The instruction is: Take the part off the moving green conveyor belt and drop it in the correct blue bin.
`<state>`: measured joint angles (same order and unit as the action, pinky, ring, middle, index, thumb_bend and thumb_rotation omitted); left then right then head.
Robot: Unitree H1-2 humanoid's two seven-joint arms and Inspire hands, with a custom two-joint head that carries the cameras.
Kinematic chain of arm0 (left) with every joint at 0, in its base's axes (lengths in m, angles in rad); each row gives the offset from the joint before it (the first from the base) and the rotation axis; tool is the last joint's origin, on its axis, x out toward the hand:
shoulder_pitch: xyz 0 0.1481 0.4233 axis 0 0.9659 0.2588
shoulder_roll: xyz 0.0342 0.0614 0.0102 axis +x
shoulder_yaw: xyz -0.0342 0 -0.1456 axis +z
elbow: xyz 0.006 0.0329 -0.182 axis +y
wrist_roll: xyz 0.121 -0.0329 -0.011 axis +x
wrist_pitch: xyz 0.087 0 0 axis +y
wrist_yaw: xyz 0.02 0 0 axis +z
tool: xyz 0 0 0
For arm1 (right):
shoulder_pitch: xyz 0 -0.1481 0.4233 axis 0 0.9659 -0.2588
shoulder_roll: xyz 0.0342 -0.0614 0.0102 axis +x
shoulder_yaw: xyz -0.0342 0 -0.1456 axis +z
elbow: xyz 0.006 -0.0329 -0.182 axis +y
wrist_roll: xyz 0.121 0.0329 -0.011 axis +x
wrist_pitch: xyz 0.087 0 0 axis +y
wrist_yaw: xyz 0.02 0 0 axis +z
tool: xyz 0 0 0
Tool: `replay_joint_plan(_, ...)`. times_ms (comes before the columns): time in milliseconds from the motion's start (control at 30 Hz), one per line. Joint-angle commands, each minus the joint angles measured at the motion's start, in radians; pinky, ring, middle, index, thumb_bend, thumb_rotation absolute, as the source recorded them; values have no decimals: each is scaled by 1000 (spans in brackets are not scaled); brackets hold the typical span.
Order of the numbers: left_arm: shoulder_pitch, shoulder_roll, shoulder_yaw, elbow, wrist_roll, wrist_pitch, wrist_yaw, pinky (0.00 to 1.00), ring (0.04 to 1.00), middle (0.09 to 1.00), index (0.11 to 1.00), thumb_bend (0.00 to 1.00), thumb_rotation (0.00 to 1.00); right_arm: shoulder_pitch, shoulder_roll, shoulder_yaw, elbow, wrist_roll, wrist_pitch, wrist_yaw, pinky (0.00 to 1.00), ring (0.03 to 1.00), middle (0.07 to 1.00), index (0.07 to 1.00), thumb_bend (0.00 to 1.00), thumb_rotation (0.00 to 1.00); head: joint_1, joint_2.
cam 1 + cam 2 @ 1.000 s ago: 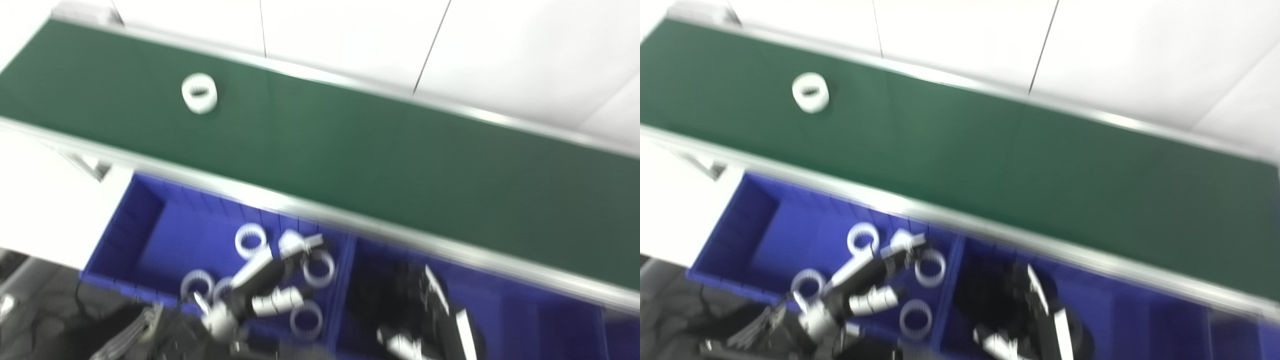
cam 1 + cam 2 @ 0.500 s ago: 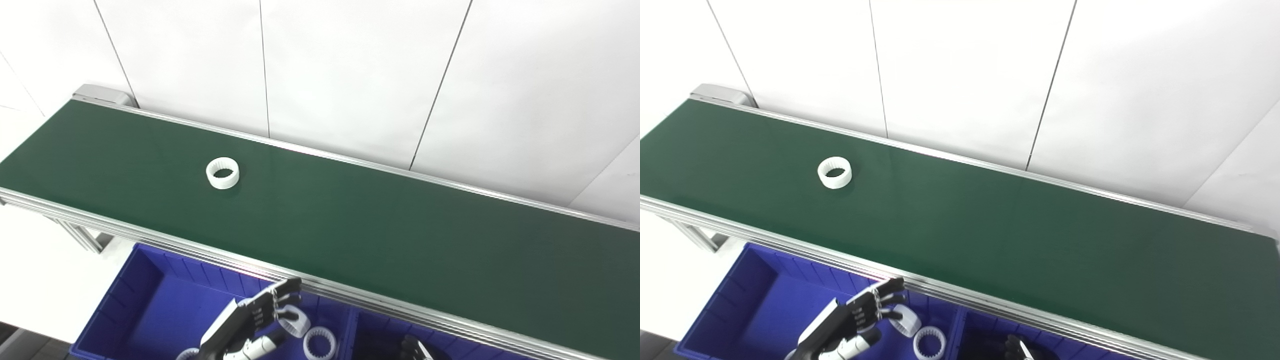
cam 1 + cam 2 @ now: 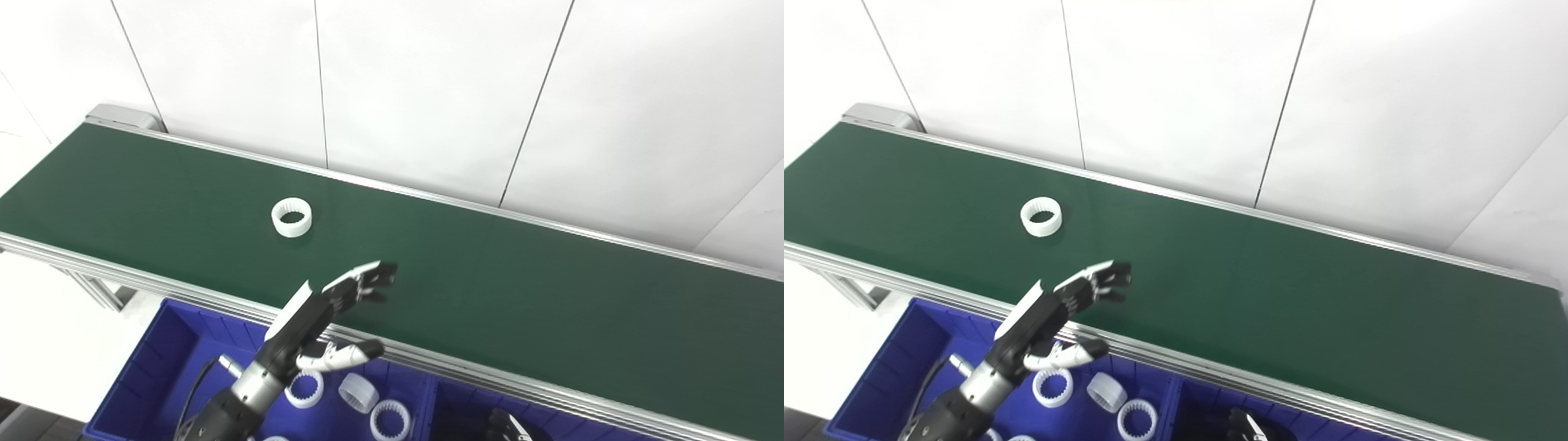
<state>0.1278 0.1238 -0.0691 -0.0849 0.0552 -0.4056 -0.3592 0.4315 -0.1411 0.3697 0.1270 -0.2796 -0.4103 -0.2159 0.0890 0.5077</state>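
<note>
A white toothed ring [image 3: 291, 217] lies on the green conveyor belt [image 3: 490, 288], left of centre. My left hand [image 3: 327, 315] is open and empty, raised over the belt's near rail, below and right of the ring and apart from it. The left blue bin [image 3: 165, 361] below the belt holds several white rings [image 3: 389, 419]. Only the dark fingertips of my right hand [image 3: 505, 427] show at the bottom edge, over the neighbouring blue bin [image 3: 1206, 398]; I cannot tell whether it is open or shut.
The belt's aluminium near rail [image 3: 490, 383] runs between the bins and the belt. A white panelled wall [image 3: 429, 92] stands behind the belt. The belt's grey end cap [image 3: 122, 116] is at the far left.
The camera tilted up from the bins to the belt. My left hand rose out of the left bin to above the belt's near rail. The ring travelled a little to the right.
</note>
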Motion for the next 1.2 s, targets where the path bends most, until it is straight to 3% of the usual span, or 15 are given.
replay_joint_plan(0,-57,6,4,-22,47,12,41,796,890,928,894,761,492,-9,-8,15,-18,16,-60,-30,680,801,850,868,792,403,-2,0)
replay_joint_plan(133,-116,7,0,-26,151,63,86,839,913,948,922,756,494,-18,-27,46,-21,8,-59,-65,677,797,843,863,796,413,-3,0)
replay_joint_plan(300,-210,19,-6,-8,237,173,109,923,952,973,933,717,405,-30,-58,110,-32,-14,-60,-145,645,762,818,844,794,374,-7,-2)
replay_joint_plan(567,-328,52,-33,106,358,272,152,885,956,979,925,750,350,-56,-97,179,-34,-17,-59,-227,633,748,798,836,799,358,-7,-7)
replay_joint_plan(733,-382,75,-58,180,463,310,200,862,966,991,937,762,377,-66,-109,203,-32,-11,-60,-248,617,737,796,835,798,358,-6,-12)
replay_joint_plan(1167,-502,141,-159,409,685,343,373,996,996,1000,916,793,296,-64,-122,223,-39,-7,-60,-268,613,736,799,838,801,355,-3,-11)
